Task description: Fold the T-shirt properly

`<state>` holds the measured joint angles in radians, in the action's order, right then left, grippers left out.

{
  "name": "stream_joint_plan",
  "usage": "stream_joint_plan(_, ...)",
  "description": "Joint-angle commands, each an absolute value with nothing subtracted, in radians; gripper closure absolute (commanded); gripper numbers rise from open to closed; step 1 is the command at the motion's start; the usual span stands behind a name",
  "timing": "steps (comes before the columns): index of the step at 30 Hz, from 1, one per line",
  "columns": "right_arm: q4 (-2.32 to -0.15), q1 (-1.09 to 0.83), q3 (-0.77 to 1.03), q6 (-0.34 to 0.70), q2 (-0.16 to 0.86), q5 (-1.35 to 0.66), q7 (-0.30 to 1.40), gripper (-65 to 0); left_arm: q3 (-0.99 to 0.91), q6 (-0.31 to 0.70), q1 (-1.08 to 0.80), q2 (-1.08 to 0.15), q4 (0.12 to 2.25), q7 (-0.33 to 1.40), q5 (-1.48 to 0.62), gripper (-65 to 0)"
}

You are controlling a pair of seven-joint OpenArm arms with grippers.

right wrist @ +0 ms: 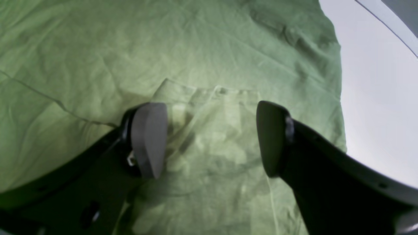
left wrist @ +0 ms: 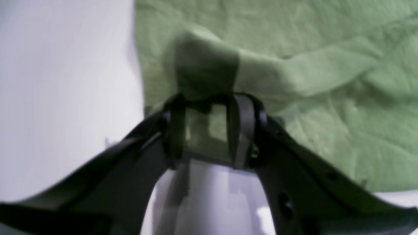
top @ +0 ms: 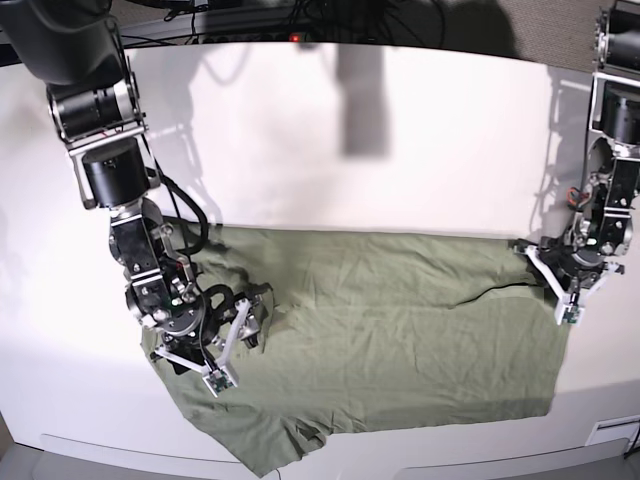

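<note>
The sage-green T-shirt (top: 400, 330) lies spread and wrinkled on the white table, its long side running left to right. My left gripper (top: 530, 252) is at the shirt's right edge. In the left wrist view it (left wrist: 209, 98) is part open at a raised bunch of the shirt's fabric (left wrist: 205, 68), with a crease running away from it. My right gripper (top: 245, 315) is over the shirt's left end. In the right wrist view it (right wrist: 209, 137) is open, with its fingers (right wrist: 148, 140) just above a flat folded patch of the T-shirt (right wrist: 212, 49).
The white table (top: 350, 150) extends bare behind the shirt. Dark cables (top: 250, 30) lie along its far edge. The table's front edge (top: 450, 455) runs close below the shirt's hem. The table's rim shows in the right wrist view (right wrist: 385, 19).
</note>
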<state>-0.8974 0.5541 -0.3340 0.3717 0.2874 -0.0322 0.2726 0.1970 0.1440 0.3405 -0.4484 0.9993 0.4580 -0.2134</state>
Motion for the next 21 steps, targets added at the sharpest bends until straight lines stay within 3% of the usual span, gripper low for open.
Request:
stream_joint_plan(1,-0.917,0.585,-0.327,0.367,0.294,-0.037,0.256,-41.5,0.19,0.143,0.368,-0.469,1.018,0.449,-0.207,-21.5)
stream_joint_plan(14,-0.917,0.579,-0.327,0.367,0.294,-0.034,0.255,-41.5,0.191,0.155,0.366,-0.426,1.145,0.547,-0.293,-21.5)
stream_joint_plan(21,-0.917,0.579,-0.327,0.367,0.294,-0.034,0.255,-41.5,0.191,0.155,0.367,-0.408,1.137,0.455,-0.262,-21.5)
